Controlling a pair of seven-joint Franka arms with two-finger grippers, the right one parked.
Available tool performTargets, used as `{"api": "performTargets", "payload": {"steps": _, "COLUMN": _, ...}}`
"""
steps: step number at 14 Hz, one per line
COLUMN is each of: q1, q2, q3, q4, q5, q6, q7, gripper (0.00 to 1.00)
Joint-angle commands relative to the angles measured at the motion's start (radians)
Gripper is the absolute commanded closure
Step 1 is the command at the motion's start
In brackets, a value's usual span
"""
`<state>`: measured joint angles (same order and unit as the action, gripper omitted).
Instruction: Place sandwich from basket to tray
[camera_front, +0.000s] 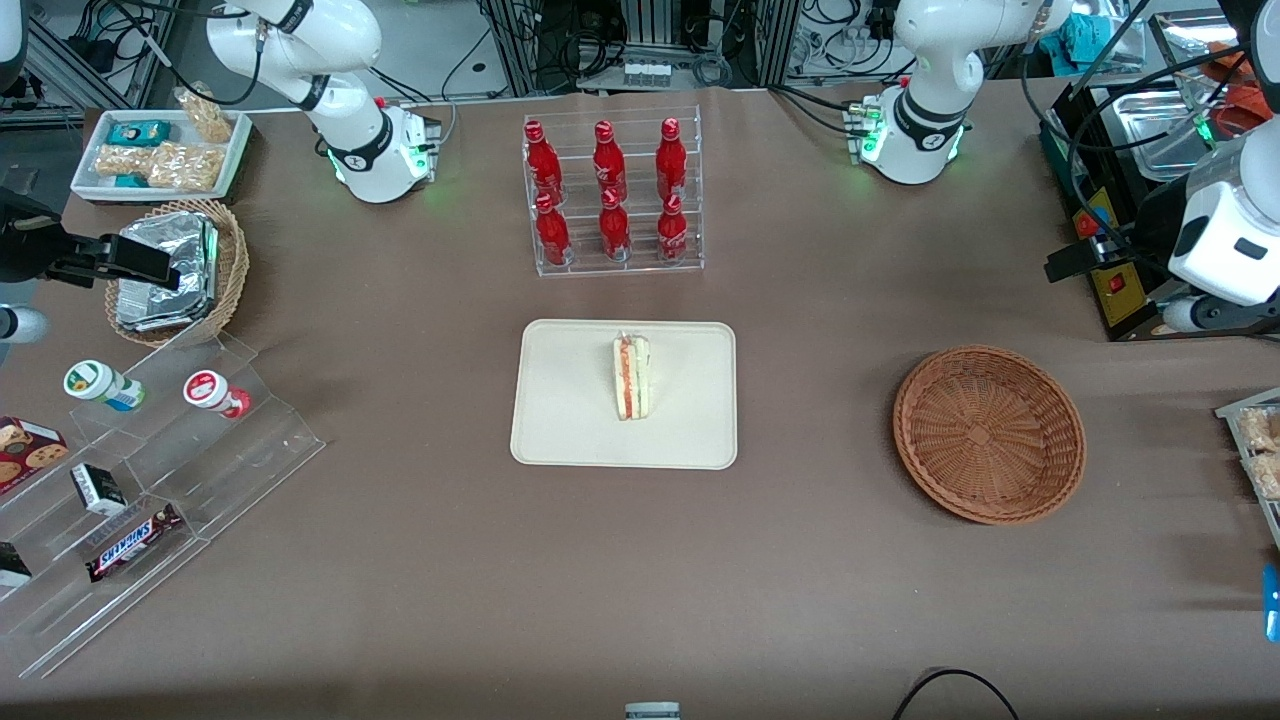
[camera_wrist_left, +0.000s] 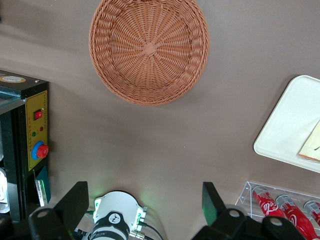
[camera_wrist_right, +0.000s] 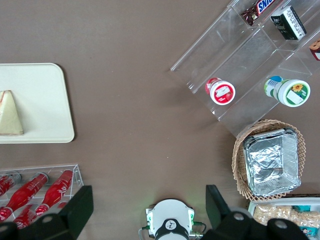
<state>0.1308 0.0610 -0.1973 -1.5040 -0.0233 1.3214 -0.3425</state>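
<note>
Front view: the left arm's gripper (camera_front: 1075, 262) hangs high above the table at the working arm's end, farther from the camera than the basket (camera_front: 989, 435) and well clear of it. Its dark fingers carry nothing and touch nothing; how wide they stand is hard to read from this angle. The sandwich (camera_front: 632, 377) lies on the tray (camera_front: 560, 420) in the middle of the table, a little toward the working arm's side of the tray's centre. Its long axis runs from the camera toward the rack of red bottles (camera_front: 612, 195), red and green filling stripes showing along its length, the narrow tip pointing toward the camera. The reddish-brown basket holds nothing.

Left wrist view: both fingers (camera_wrist_left: 74, 205) of the gripper (camera_wrist_left: 142, 206) are spread wide apart, with only bare brown table (camera_wrist_left: 150, 145) and the arm's own base between them. The basket sits well apart from the fingers. A corner of the tray (camera_wrist_left: 287, 130) shows, with an edge of the sandwich (camera_wrist_left: 312, 145) on it, and some red bottles (camera_wrist_left: 280, 206) lie near.

Right wrist view: the tray (camera_wrist_right: 45, 105) shows with the sandwich (camera_wrist_right: 10, 114) on it, a pale triangle with its tip pointing away from the red bottles (camera_wrist_right: 35, 192).
</note>
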Motion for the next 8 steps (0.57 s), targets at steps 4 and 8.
{"api": "performTargets", "payload": {"steps": 4, "q1": 0.009, "q2": 0.026, "q3": -0.017, "q4": 0.028, "q5": 0.071, "q6": 0.114, "q7": 0.011, "gripper": 0.00}}
{"api": "performTargets", "payload": {"steps": 8, "q1": 0.009, "q2": 0.023, "q3": -0.017, "q4": 0.027, "q5": 0.063, "q6": 0.110, "q7": 0.004, "gripper": 0.00}}
